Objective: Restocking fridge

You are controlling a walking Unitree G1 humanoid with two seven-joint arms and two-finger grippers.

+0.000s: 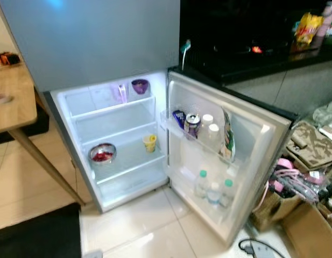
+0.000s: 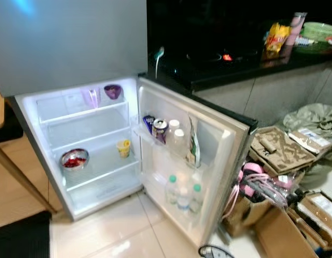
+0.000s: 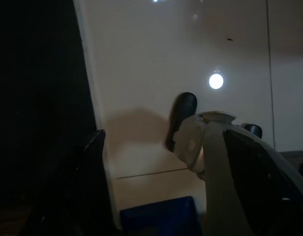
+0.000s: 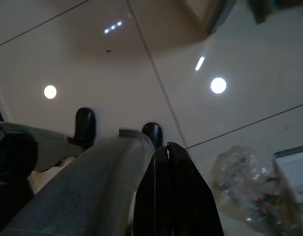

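The lower compartment of the fridge (image 1: 125,156) stands open and lit, with its door (image 1: 246,161) swung out to the right. On its shelves are a purple bowl (image 1: 140,85), a pale pink container (image 1: 120,92), a yellow cup (image 1: 149,142) and a metal bowl of red food (image 1: 103,153). The door's upper rack carries a can (image 1: 192,124), white bottles (image 1: 211,131) and a packet (image 1: 227,141). Green-capped water bottles (image 1: 213,189) stand in the lower rack. My left gripper (image 3: 163,135) hangs open over the tiled floor. My right gripper (image 4: 168,147) hangs shut on nothing.
A wooden table (image 1: 12,102) stands at the left with a black mat (image 1: 36,234) before it. Cardboard boxes and clutter (image 1: 300,193) crowd the floor at the right, beside a power strip (image 1: 260,250). A dark counter (image 1: 262,54) runs behind the door.
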